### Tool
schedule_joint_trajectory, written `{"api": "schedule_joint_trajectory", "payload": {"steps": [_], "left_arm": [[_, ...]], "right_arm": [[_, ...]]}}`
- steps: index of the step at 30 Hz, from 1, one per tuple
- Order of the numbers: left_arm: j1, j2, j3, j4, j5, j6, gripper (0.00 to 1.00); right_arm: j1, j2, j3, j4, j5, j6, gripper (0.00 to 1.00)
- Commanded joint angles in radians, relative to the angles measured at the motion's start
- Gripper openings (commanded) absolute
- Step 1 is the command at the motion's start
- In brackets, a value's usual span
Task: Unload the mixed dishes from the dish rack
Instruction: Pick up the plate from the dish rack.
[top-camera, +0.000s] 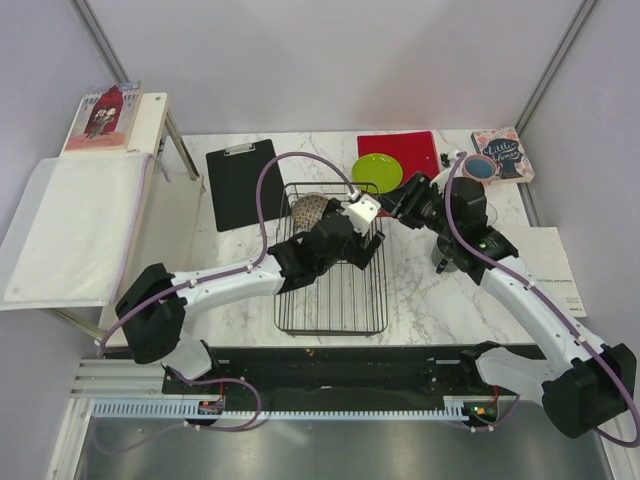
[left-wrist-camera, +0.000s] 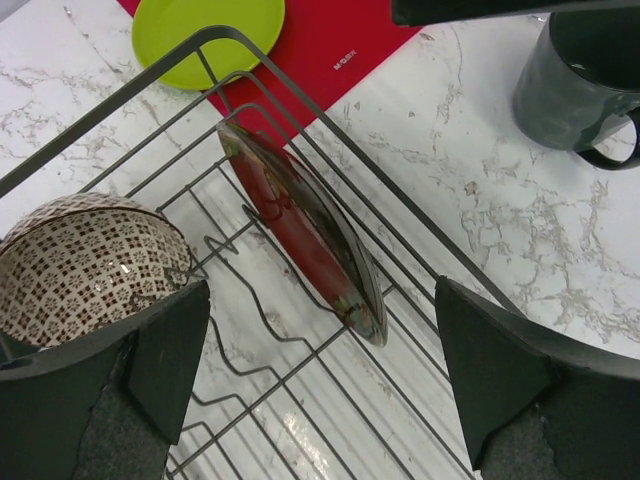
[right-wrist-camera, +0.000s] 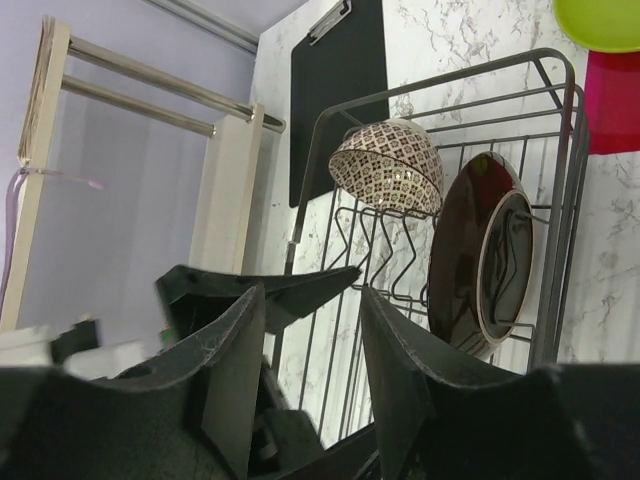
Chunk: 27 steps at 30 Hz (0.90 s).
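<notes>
The left pincer (left-wrist-camera: 320, 350) stood with its fingers spread wide and empty over the far right end of the dish rack (left-wrist-camera: 200, 40). In its own wrist view the dark red patterned plate (left-wrist-camera: 300, 230) stood on edge in the rack's wires, straight ahead in the gap between the two fingers and touching neither. The beige mesh-patterned bowl (left-wrist-camera: 90, 260) lay tipped in the rack just beyond the left finger. Past the rack rim ahead, the lime-green plate (left-wrist-camera: 205, 30) rested on a red mat (left-wrist-camera: 330, 50), and the grey handled mug (left-wrist-camera: 570, 80) stood on the marble bench (left-wrist-camera: 450, 200) beyond the right finger.

The right pincer (right-wrist-camera: 310, 350) was partly apart and gripped nothing. Its wrist view looked across the rack from the other side, so the red plate's underside showed, leaning by the rack's end wall, with the bowl beside it; both lay ahead of the fingers and apart from them. That view also caught the black clipboard (right-wrist-camera: 335, 100) past the rack.

Only the top view showed both arms meeting over the rack's far right corner, the right pincer just outside the rim. It alone showed the pink cup (top-camera: 478, 168) with its blue inside, behind the right pincer on the bench beside a book (top-camera: 505, 155). The mug was nearly hidden under the right arm there.
</notes>
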Motion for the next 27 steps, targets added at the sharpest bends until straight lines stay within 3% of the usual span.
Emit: {"api": "schedule_joint_trajectory", "payload": {"steps": [1, 7, 10, 11, 16, 23, 27], "left_arm": [[0.0, 0.086, 0.066, 0.089, -0.048, 0.024, 0.99], [0.012, 0.194, 0.103, 0.086, -0.081, 0.007, 0.94], [0.012, 0.228, 0.117, 0.083, -0.07, 0.004, 0.74], [0.012, 0.232, 0.119, 0.08, -0.065, 0.001, 0.63], [0.012, 0.235, 0.109, 0.074, -0.058, -0.005, 0.43], [0.021, 0.142, 0.062, 0.062, -0.006, -0.017, 0.02], [0.076, 0.044, -0.004, 0.068, 0.094, -0.103, 0.02]], "right_arm": [[0.003, -0.066, -0.007, -0.019, 0.017, -0.029, 0.5], [0.004, -0.141, 0.018, -0.062, 0.055, -0.053, 0.51], [0.004, -0.147, 0.024, -0.09, 0.065, -0.07, 0.51], [0.004, -0.144, 0.024, -0.091, 0.065, -0.073, 0.51], [0.004, -0.138, 0.007, -0.096, 0.065, -0.07, 0.51], [0.004, -0.127, 0.021, -0.097, 0.069, -0.076, 0.51], [0.004, -0.129, 0.019, -0.096, 0.074, -0.075, 0.51]]}}
